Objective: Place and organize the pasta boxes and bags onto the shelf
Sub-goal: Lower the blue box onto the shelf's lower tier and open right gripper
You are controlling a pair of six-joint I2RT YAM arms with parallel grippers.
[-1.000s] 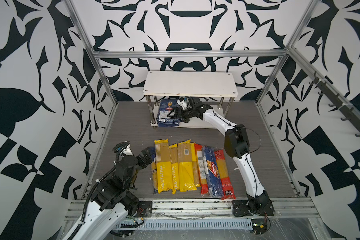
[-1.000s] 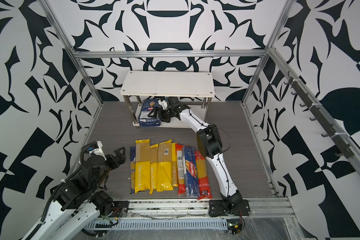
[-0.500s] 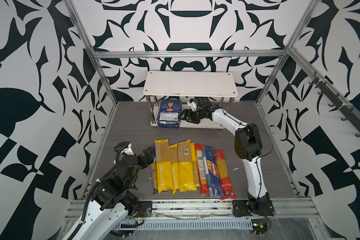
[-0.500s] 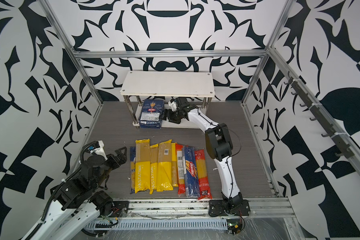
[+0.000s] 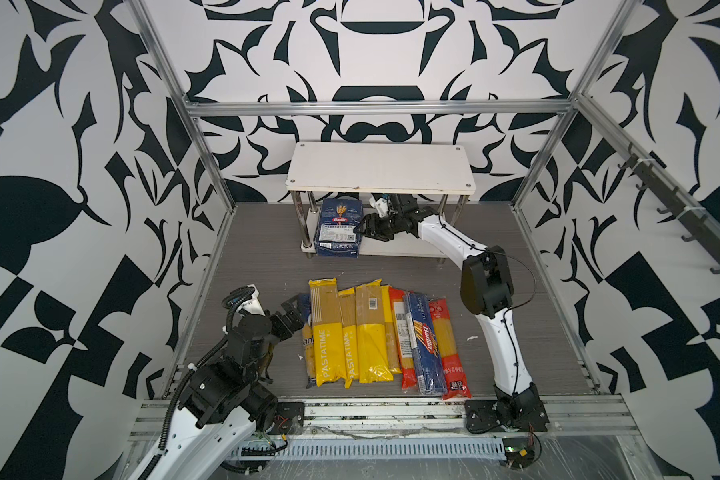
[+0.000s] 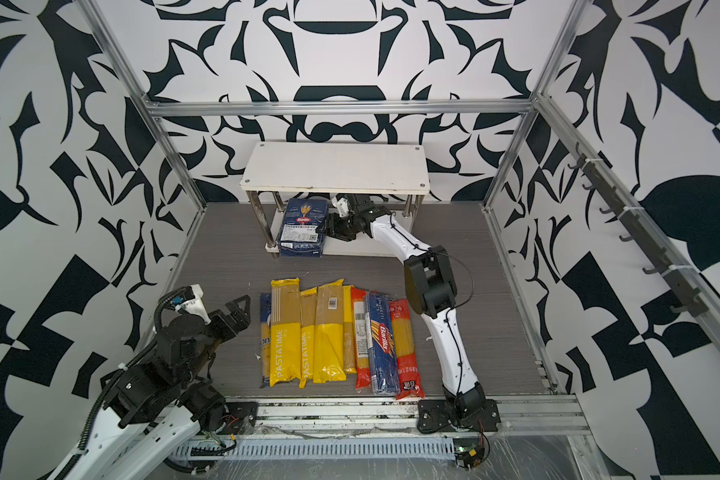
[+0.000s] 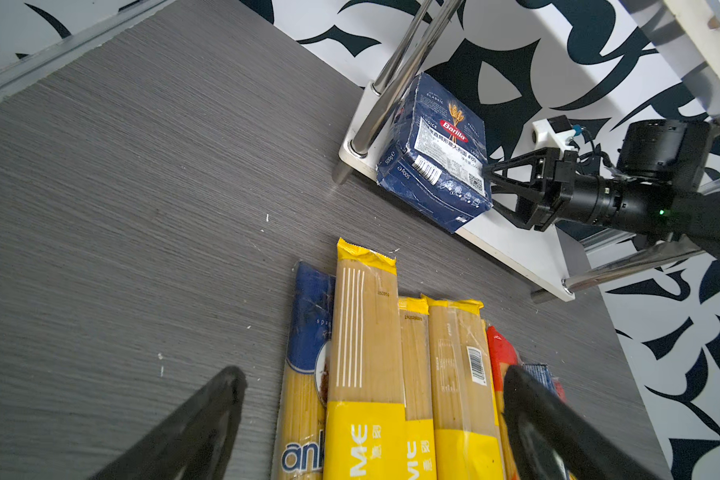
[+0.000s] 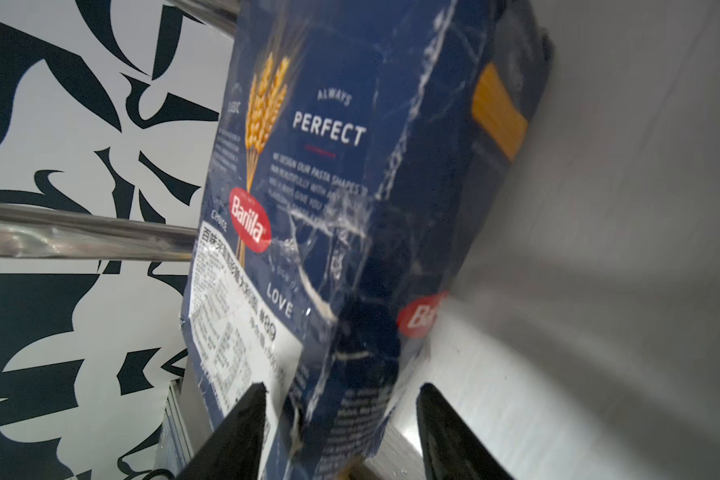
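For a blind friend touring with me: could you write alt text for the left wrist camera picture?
A dark-blue Barilla box stands on the white shelf, at one end of its lower board, the right arm's black fingers at the box's side. Nearer, spaghetti bags lie side by side on the grey table.

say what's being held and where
Nothing gripped. The right gripper straddles a side edge of the wide Barilla box, one finger clear of it; the left gripper is open, empty.

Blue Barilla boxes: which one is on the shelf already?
The wide, flat Barilla box: it stands on the lower board of the shelf. The long, narrow Barilla box lies flat on the table between spaghetti bags.
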